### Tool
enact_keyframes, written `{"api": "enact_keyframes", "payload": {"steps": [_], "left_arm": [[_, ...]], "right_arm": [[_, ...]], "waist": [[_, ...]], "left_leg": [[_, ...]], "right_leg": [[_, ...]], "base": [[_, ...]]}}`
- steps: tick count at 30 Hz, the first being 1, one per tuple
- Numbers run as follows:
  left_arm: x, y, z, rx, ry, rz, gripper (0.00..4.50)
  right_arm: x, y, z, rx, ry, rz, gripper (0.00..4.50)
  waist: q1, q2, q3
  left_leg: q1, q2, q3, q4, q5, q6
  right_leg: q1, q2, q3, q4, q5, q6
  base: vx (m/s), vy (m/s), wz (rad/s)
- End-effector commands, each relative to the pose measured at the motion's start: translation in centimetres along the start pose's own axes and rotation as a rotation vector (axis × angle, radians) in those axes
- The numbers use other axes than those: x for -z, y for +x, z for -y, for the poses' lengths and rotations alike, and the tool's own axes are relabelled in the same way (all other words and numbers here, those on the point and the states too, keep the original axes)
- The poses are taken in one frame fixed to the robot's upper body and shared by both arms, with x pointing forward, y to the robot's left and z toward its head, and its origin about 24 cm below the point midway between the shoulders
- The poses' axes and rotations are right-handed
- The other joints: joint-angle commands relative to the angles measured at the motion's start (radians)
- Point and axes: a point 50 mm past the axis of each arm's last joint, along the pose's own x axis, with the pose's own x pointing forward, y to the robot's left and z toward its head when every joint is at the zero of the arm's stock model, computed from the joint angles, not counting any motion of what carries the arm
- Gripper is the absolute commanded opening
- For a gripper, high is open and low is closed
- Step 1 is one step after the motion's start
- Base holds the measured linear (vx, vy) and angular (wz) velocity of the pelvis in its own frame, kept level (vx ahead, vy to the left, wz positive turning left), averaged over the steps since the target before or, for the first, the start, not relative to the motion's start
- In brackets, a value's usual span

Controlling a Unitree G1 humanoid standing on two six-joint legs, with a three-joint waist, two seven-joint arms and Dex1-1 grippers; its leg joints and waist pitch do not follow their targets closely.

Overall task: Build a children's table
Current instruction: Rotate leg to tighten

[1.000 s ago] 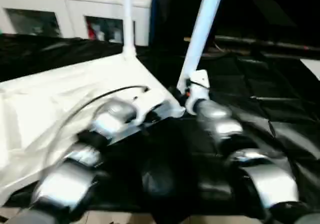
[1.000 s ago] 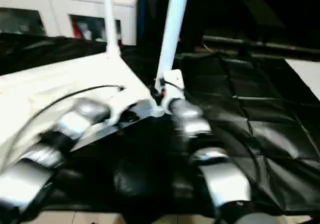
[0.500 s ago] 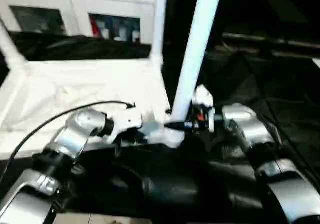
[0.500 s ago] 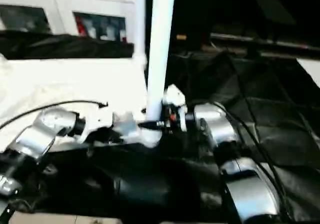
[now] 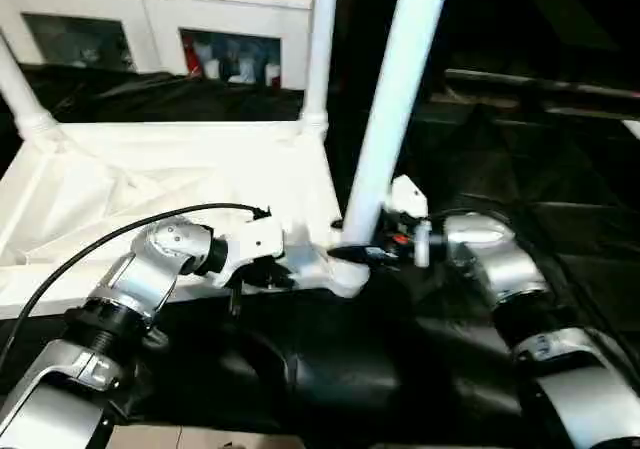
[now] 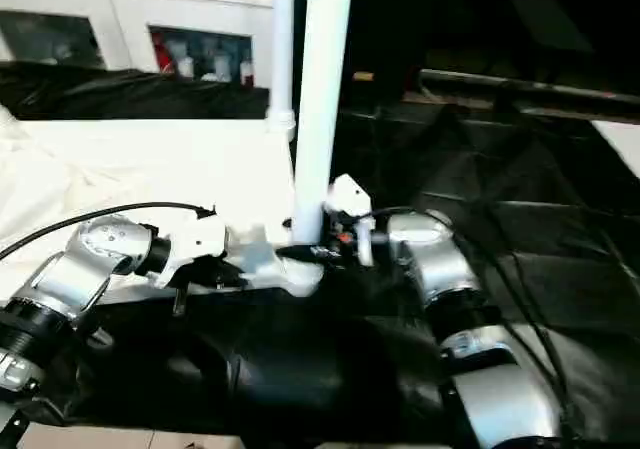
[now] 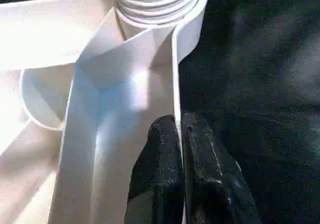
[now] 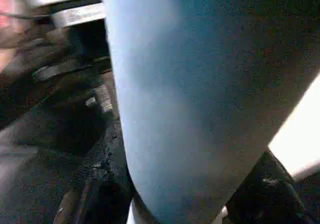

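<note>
Smooth glossy white plastic tabletop (image 5: 150, 184) and leg (image 5: 395, 99); wrinkled shiny black sheet (image 5: 520, 169).

Both eye views sit up high, looking forward and down over the silver forearms, pretty much the same shot nudged sideways; both catch the tabletop (image 5: 150, 184) from 9 to 12 o'clock and the nearest leg (image 5: 395, 99) rising toward 12. The left wrist view is jammed right up against the tabletop's rim, looking along its own black fingers (image 7: 160, 169) at a threaded corner socket (image 7: 157, 2). The right wrist view is closer still, that same leg filling nearly the whole frame.
</note>
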Motion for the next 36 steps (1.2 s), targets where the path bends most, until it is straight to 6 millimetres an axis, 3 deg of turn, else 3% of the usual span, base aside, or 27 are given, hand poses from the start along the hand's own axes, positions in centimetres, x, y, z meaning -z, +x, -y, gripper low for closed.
{"api": "enact_keyframes", "payload": {"steps": [1, 2, 4, 6, 7, 8, 10, 12, 14, 15, 20, 22, 27, 36], "left_arm": [[-2.2, 0.8, -0.9, -0.073, 0.023, 0.048, 0.00], [-2.3, 1.2, -1.2, -0.113, -0.010, 0.031, 0.00], [-2.5, 2.1, -1.8, -0.179, -0.069, -0.003, 0.00], [-2.8, 2.7, -2.0, -0.208, -0.099, -0.018, 0.00], [-3.3, 3.7, -2.2, -0.241, -0.138, -0.031, 0.00], [-3.3, 3.8, -2.2, -0.242, -0.139, -0.031, 0.00], [-3.7, 4.5, -2.3, -0.262, -0.164, -0.042, 0.00], [-4.4, 5.9, -2.2, -0.292, -0.181, -0.059, 0.00], [-5.7, 7.7, -1.8, -0.320, -0.189, -0.064, 0.00], [-6.0, 8.0, -1.8, -0.323, -0.188, -0.063, 0.00], [-6.3, 8.1, -1.9, -0.328, -0.194, -0.063, 0.00], [-6.2, 8.0, -2.0, -0.331, -0.196, -0.068, 0.00], [-6.1, 8.0, -2.2, -0.341, -0.206, -0.080, 0.00], [-6.2, 8.1, -2.4, -0.342, -0.210, -0.079, 0.00]], "right_arm": [[6.2, -0.3, -0.9, 0.185, 0.214, -0.219, 1.88], [6.4, -0.1, -0.6, 0.284, 0.249, -0.211, 1.88], [6.7, 0.5, -0.1, 0.454, 0.305, -0.210, 1.88], [6.9, 0.8, 0.0, 0.537, 0.342, -0.217, 1.88], [6.9, 1.5, 0.0, 0.612, 0.392, -0.215, 1.88], [6.9, 1.5, 0.0, 0.615, 0.394, -0.215, 1.88], [7.0, 2.1, -0.1, 0.660, 0.429, -0.216, 1.88], [6.9, 3.1, -0.4, 0.712, 0.474, -0.219, 1.88], [6.5, 5.0, -1.2, 0.728, 0.490, -0.244, 1.88], [6.4, 5.3, -1.3, 0.730, 0.487, -0.250, 1.88], [6.2, 5.8, -1.6, 0.733, 0.492, -0.256, 1.88], [6.1, 5.9, -1.6, 0.732, 0.486, -0.262, 1.88], [6.1, 6.0, -1.6, 0.744, 0.483, -0.274, 1.88], [6.1, 6.1, -1.6, 0.721, 0.495, -0.301, 1.88]], "waist": [[-0.004, 0.013, -0.013], [-0.006, 0.010, -0.013], [-0.010, 0.012, -0.011], [-0.015, 0.008, -0.014], [-0.017, 0.011, -0.012], [-0.017, 0.012, -0.013], [-0.018, 0.010, -0.012], [-0.019, 0.013, -0.016], [-0.018, 0.014, -0.019], [-0.017, 0.010, -0.018], [-0.011, 0.010, -0.021], [-0.010, 0.009, -0.019], [-0.013, 0.011, -0.014], [-0.014, 0.008, -0.012]], "left_leg": [[0.005, 0.071, -0.033, -0.070, -0.292, -0.001], [0.003, 0.071, -0.035, -0.072, -0.303, -0.006], [0.014, 0.072, -0.036, -0.075, -0.329, -0.026], [0.004, 0.070, -0.044, -0.078, -0.350, -0.028], [0.005, 0.070, -0.043, -0.078, -0.350, -0.027], [0.016, 0.069, -0.040, -0.075, -0.358, -0.035], [0.021, 0.067, -0.039, -0.072, -0.389, -0.029], [0.014, 0.070, -0.039, -0.076, -0.360, -0.025], [0.021, 0.068, -0.033, -0.073, -0.347, -0.033], [0.019, 0.065, -0.029, -0.071, -0.340, -0.022], [0.005, 0.067, -0.030, -0.071, -0.278, 0.006], [0.005, 0.067, -0.031, -0.073, -0.288, 0.007], [0.014, 0.067, -0.037, -0.077, -0.380, -0.009], [0.013, 0.068, -0.042, -0.081, -0.417, -0.008]], "right_leg": [[0.014, -0.116, 0.067, -0.103, -0.435, -0.144], [0.013, -0.116, 0.068, -0.108, -0.478, -0.119], [0.001, -0.112, 0.069, -0.111, -0.499, -0.107], [0.010, -0.116, 0.065, -0.109, -0.499, -0.097], [0.006, -0.114, 0.067, -0.111, -0.494, -0.097], [-0.003, -0.112, 0.067, -0.113, -0.476, -0.103], [-0.006, -0.113, 0.067, -0.117, -0.481, -0.111], [-0.001, -0.110, 0.068, -0.110, -0.399, -0.124], [-0.004, -0.105, 0.071, -0.104, -0.317, -0.145], [-0.002, -0.103, 0.073, -0.102, -0.286, -0.155], [0.013, -0.108, 0.072, -0.095, -0.227, -0.164], [0.014, -0.110, 0.071, -0.099, -0.259, -0.158], [-0.001, -0.112, 0.072, -0.117, -0.427, -0.113], [-0.007, -0.114, 0.073, -0.123, -0.490, -0.085]], "base": [[-0.063, -0.007, -0.04], [-0.056, -0.002, -0.06], [-0.028, -0.001, -0.03], [0.000, 0.000, 0.00], [0.000, 0.000, 0.00], [0.000, 0.000, 0.00], [0.000, 0.000, 0.00], [0.000, 0.000, 0.00], [0.000, 0.000, 0.00], [0.000, 0.000, 0.00], [0.000, 0.000, 0.00], [0.000, 0.000, 0.00], [0.000, 0.000, 0.00], [0.000, 0.000, 0.00]]}}
